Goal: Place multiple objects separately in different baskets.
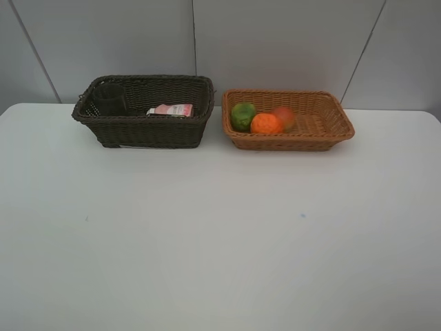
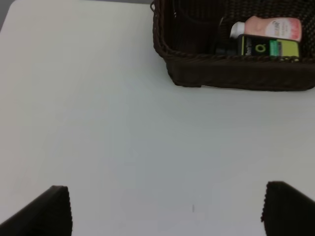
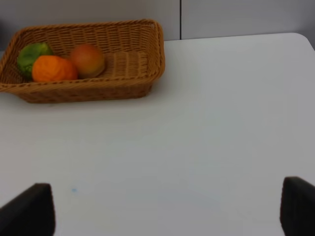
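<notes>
What can't really be made out here

In the high view neither arm is seen at all, and the dark green pump bottle is lost behind the near wall of the dark brown basket; the small pink bottle is only half shown above that wall, its label way too small to be read. The translucent mauve cup is barely told apart from the dark weave. In the left wrist view the basket is cut off by the frame, and print on both bottles is blurred. Of each end effector only two dark finger tips are seen at the frame's edge. The green mottled fruit is partly covered by the orange.
</notes>
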Motion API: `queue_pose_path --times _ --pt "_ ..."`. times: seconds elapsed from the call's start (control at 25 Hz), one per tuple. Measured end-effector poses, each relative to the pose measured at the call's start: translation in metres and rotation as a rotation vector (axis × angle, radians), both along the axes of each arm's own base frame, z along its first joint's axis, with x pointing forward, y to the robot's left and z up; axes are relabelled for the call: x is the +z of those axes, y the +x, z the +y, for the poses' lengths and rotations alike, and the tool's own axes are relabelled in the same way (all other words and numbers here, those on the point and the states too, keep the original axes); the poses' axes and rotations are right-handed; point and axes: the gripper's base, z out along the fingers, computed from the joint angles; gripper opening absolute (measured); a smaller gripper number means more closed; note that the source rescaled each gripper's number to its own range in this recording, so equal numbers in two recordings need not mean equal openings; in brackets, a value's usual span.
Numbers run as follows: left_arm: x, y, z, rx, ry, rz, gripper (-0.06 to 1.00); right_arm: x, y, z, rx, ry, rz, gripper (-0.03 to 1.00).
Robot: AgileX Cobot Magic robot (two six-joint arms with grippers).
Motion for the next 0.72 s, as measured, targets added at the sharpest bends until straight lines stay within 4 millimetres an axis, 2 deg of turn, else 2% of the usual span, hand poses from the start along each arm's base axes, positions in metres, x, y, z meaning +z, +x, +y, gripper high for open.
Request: queue_pose_path --times 0.2,0.36,0.56,0.72 --pt "-0.018 -0.056 0.003 -0.086 -0.028 -0.070 1.00 0.000 0.000 0.000 0.000 0.000 0.000 1.00" --pt "-0.033 -0.088 0.004 -0.130 -0.059 -0.135 1.00 0.000 0.000 0.000 0.000 0.000 0.000 1.00" --pt "-0.051 -0.113 0.008 -0.141 -0.057 -0.217 1.00 0.000 0.000 0.000 0.000 0.000 0.000 1.00" --pt "-0.056 -0.117 0.010 -0.146 -0.037 -0.189 1.00 0.000 0.000 0.000 0.000 0.000 0.000 1.00"
